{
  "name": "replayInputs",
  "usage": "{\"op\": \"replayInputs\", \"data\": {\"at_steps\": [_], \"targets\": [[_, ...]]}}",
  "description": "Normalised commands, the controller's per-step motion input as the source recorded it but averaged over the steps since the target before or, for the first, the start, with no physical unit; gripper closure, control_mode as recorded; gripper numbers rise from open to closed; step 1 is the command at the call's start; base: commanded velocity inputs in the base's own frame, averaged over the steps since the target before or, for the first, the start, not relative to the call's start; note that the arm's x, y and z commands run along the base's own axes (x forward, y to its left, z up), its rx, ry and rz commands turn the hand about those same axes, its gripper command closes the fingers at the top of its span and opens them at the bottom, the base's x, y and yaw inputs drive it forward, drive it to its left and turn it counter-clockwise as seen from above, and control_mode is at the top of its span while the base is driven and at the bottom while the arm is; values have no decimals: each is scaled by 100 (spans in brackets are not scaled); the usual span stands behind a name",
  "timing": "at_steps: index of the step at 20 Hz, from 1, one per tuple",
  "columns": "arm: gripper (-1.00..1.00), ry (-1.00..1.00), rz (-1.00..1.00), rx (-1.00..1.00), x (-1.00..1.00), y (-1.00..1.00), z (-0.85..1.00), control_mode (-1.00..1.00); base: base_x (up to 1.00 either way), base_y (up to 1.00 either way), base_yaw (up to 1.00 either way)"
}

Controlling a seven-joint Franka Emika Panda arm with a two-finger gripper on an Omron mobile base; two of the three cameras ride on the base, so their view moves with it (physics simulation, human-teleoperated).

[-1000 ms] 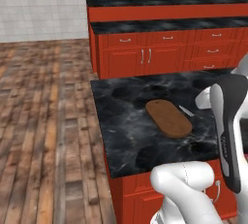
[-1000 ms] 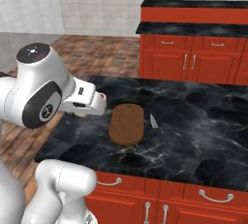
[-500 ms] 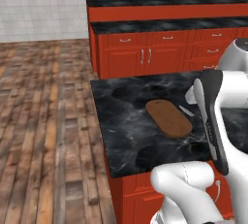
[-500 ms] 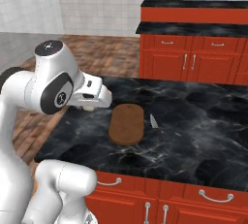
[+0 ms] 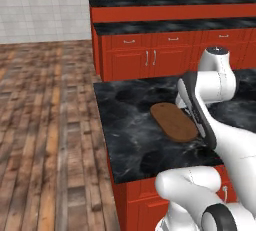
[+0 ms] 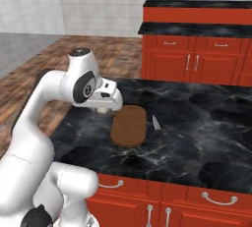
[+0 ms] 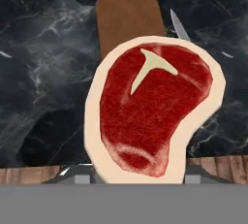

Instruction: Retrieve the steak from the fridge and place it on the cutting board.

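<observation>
The steak (image 7: 150, 111), red with a pale fat rim and a T-shaped bone mark, hangs in front of the hand camera, and my gripper (image 6: 102, 107) is shut on it. It hovers over the black marble counter (image 6: 197, 123), just short of the near end of the cutting board (image 7: 127, 19). The board is a brown wooden oval (image 6: 128, 125) lying bare on the counter (image 5: 172, 122). In the right base view my hand sits just left of the board, above the counter's left part. The fridge is out of view.
A small silver knife (image 6: 155, 122) lies on the counter right beside the board (image 7: 178, 25). Red cabinets (image 5: 150, 62) with a dark top stand behind the counter. Wooden floor (image 5: 45, 125) spreads to the left of the counter's edge.
The arm has swung in over the counter toward the cutting board, carrying the steak with it. Board and knife have stayed where they were.
</observation>
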Motion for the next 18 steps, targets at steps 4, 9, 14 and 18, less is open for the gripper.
{"op": "replayInputs", "data": {"at_steps": [4, 9, 14, 18], "targets": [[100, 23, 0, 12, 69, -20, -65, -100, 0, 0, 0], [100, 15, 0, 8, 77, -33, -70, -100, 0, 0, 0], [100, 0, 0, 0, 61, -13, -61, -100, 0, 0, 0], [100, -8, 0, 0, 64, -3, -41, -100, 0, 0, 0]]}}
